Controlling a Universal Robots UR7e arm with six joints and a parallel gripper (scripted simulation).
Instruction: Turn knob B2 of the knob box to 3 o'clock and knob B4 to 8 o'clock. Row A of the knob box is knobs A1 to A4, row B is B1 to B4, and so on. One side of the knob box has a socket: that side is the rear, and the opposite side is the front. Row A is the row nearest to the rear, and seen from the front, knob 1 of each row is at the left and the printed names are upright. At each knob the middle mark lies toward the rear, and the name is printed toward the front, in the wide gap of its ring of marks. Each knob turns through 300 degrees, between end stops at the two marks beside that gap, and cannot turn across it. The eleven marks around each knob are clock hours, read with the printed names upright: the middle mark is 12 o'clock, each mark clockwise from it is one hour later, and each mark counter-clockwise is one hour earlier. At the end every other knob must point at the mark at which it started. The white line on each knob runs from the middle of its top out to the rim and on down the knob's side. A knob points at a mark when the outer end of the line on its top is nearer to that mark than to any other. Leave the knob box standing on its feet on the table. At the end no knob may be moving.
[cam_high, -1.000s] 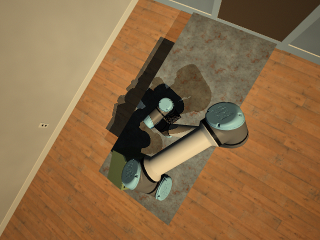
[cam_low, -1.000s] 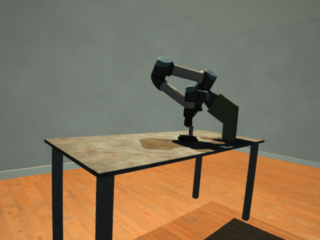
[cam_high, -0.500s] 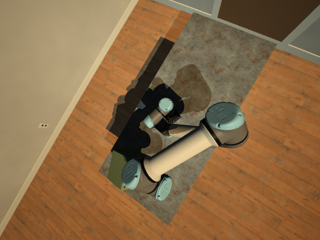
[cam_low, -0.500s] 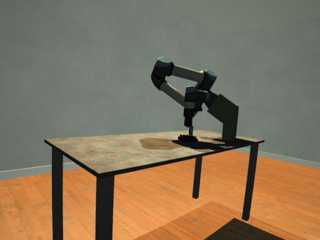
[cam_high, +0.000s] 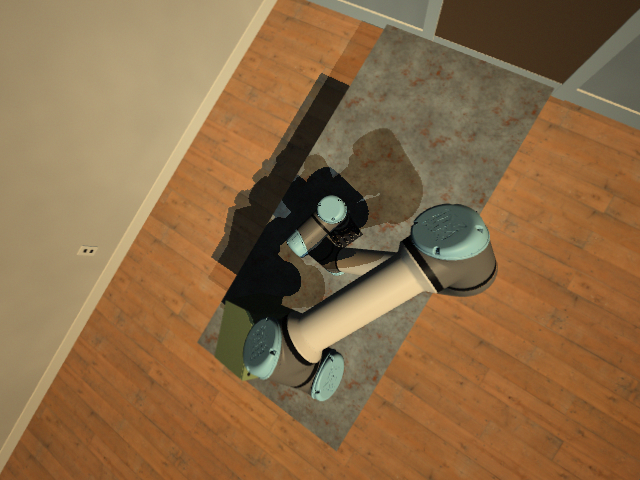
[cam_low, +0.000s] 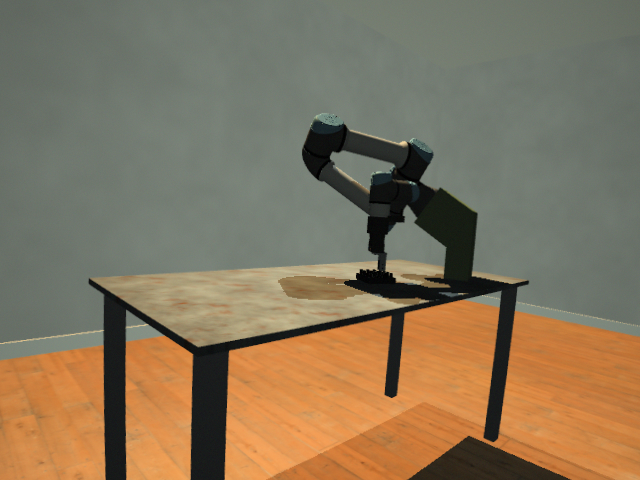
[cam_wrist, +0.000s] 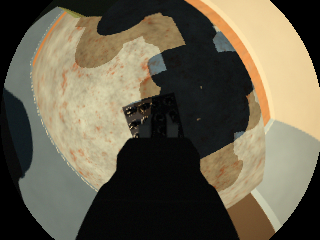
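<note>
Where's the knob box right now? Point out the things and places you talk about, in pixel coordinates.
Exterior view: the knob box (cam_high: 353, 238) (cam_low: 375, 279) (cam_wrist: 131, 116) stands on the table (cam_high: 439, 103) (cam_low: 206, 304) (cam_wrist: 60, 100), directly below the gripper (cam_low: 382, 269) (cam_wrist: 159, 120), left of the green pedestal (cam_high: 230, 330) (cam_low: 460, 242).

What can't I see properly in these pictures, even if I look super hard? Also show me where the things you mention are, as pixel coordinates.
- Names and marks on the knob box (cam_high: 353, 238) (cam_low: 376, 279) (cam_wrist: 129, 116): too small and dark in every view.
- Some knobs: the gripper (cam_low: 382, 269) (cam_wrist: 159, 120) covers them in the wrist view; the arm (cam_high: 361, 304) (cam_low: 374, 147) covers part of the box from the top.
- Whether the fingertips touch a knob: too small and dark in the exterior view.
</note>
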